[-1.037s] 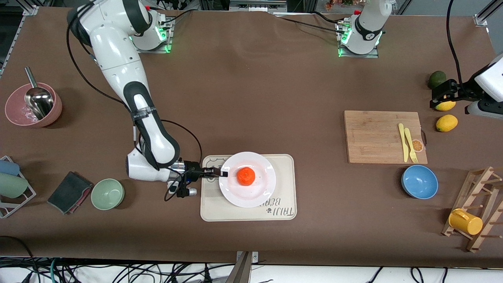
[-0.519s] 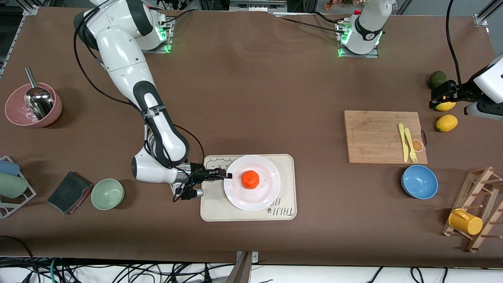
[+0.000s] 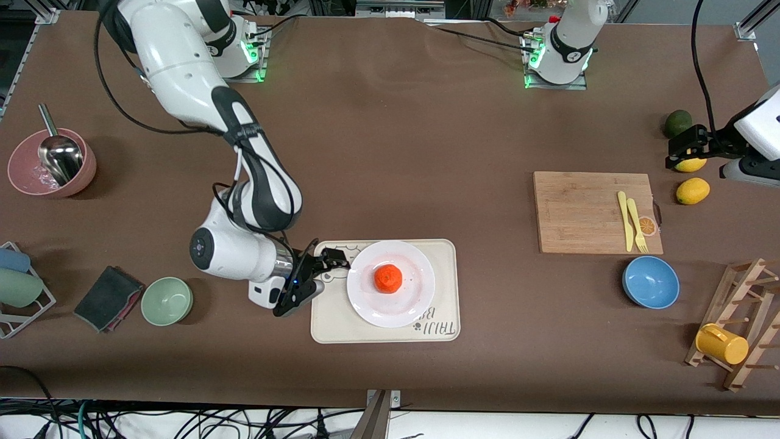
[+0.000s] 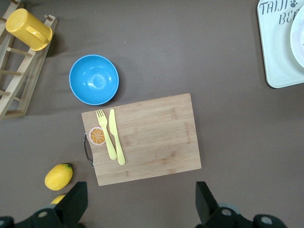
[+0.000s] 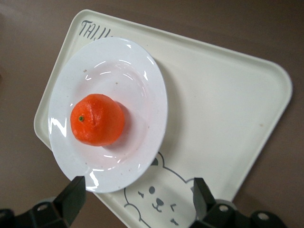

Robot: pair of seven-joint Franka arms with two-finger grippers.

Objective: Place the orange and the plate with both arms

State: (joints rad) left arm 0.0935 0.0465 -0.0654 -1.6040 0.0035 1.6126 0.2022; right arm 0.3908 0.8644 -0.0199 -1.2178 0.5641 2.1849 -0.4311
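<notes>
The white plate (image 3: 420,299) lies on a cream bear-print tray (image 3: 445,256), and the orange (image 3: 387,278) sits at the plate's middle. My right gripper (image 3: 329,262) hangs open just off the plate's rim, over the tray corner toward the right arm's end, touching nothing. In the right wrist view the orange (image 5: 97,119) and plate (image 5: 142,95) rest on the tray (image 5: 228,104), with my right gripper (image 5: 137,197) spread over the bear drawing. My left gripper (image 3: 685,149) waits open and empty over a lemon at the left arm's end. The left wrist view shows that gripper (image 4: 141,204) with one finger over a lemon.
A wooden cutting board (image 3: 585,210) carries a yellow knife and fork. Near it are a blue bowl (image 3: 651,281), a lemon (image 3: 693,191), an avocado (image 3: 677,122) and a rack with a yellow mug (image 3: 722,343). A green bowl (image 3: 167,300), dark cloth (image 3: 108,297) and pink bowl (image 3: 52,163) are toward the right arm's end.
My right gripper slid the plate a little toward the left arm's end, then opened, let go of the rim and drew back. The left arm has not moved.
</notes>
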